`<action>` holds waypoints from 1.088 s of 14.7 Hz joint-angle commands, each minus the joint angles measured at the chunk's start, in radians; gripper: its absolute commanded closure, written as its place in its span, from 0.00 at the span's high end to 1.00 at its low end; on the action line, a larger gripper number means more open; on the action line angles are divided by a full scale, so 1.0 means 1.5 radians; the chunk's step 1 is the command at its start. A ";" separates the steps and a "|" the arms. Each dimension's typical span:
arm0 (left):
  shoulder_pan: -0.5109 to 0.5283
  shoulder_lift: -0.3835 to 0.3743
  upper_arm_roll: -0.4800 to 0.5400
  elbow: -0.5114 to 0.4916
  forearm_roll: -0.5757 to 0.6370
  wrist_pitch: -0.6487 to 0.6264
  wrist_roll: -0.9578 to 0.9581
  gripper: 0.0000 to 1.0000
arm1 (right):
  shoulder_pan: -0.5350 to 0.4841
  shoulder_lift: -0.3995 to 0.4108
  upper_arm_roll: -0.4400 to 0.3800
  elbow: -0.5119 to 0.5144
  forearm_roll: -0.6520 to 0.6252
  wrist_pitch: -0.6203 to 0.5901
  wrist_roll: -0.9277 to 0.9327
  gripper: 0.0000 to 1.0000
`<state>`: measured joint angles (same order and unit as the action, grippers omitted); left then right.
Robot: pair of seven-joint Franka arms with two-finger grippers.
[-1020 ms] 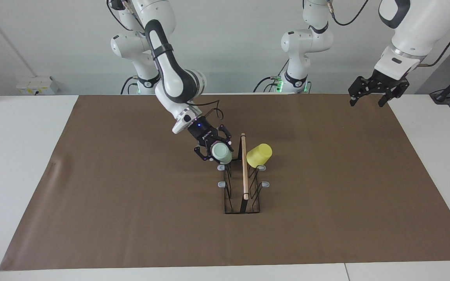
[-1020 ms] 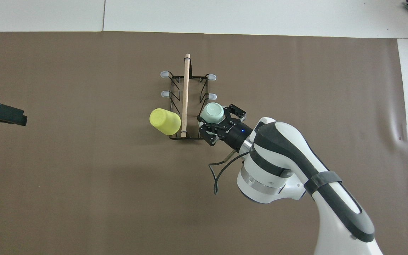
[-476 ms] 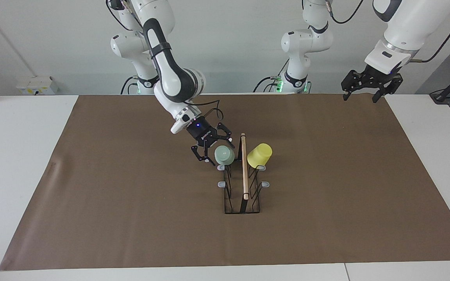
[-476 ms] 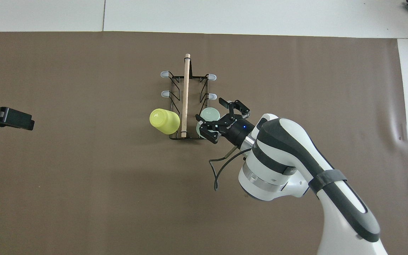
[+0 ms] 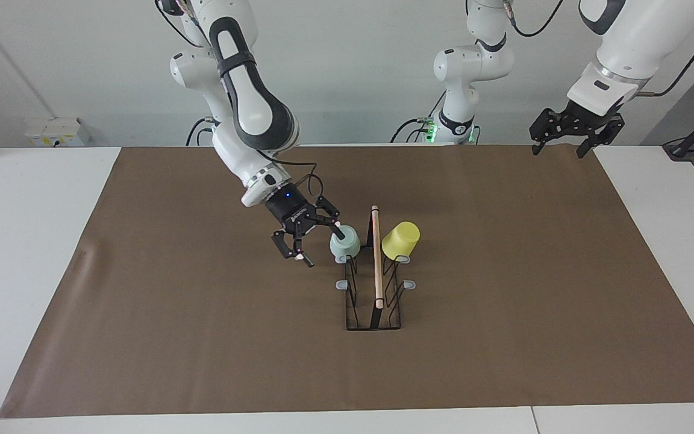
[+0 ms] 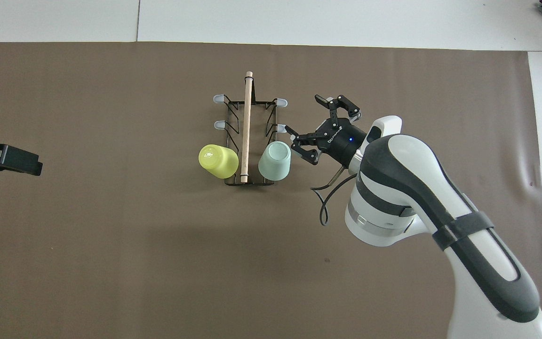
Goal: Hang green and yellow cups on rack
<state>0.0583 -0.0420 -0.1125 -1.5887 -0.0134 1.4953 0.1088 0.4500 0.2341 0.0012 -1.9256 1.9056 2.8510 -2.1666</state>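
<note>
Currently, item: green cup (image 5: 344, 243) on rack (image 5: 373, 298) peg nearest robots, yellow cup (image 5: 400, 239) opposite peg; R gripper (image 5: 317, 240) wide open, empty, one fingertip nearly touching green cup — I'd risk knocking it off on retreat; L gripper (image 5: 568, 140) open, waiting.

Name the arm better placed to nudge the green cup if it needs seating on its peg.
Right, probably. The right end effector, open, is beside the green cup on the rack; the left end effector hangs high over the mat's edge at its own end of the table.
</note>
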 commanded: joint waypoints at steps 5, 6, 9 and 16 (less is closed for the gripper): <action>0.005 -0.012 -0.004 -0.015 -0.001 -0.014 0.005 1.00 | -0.105 0.013 0.005 0.003 -0.336 -0.074 -0.013 1.00; 0.005 -0.012 -0.004 -0.015 -0.001 -0.013 0.005 1.00 | -0.134 0.013 0.004 0.003 -0.390 -0.108 -0.013 1.00; 0.005 -0.012 -0.004 -0.015 -0.001 -0.013 0.005 1.00 | -0.220 0.012 0.002 0.011 -0.564 -0.215 -0.012 1.00; 0.005 -0.012 -0.004 -0.015 -0.001 -0.014 0.005 1.00 | -0.283 0.002 -0.003 0.039 -0.939 -0.349 0.024 1.00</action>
<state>0.0583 -0.0420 -0.1136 -1.5935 -0.0134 1.4831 0.1088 0.0401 0.2432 -0.0083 -1.8745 0.6256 2.3791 -2.1614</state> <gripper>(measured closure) 0.000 0.000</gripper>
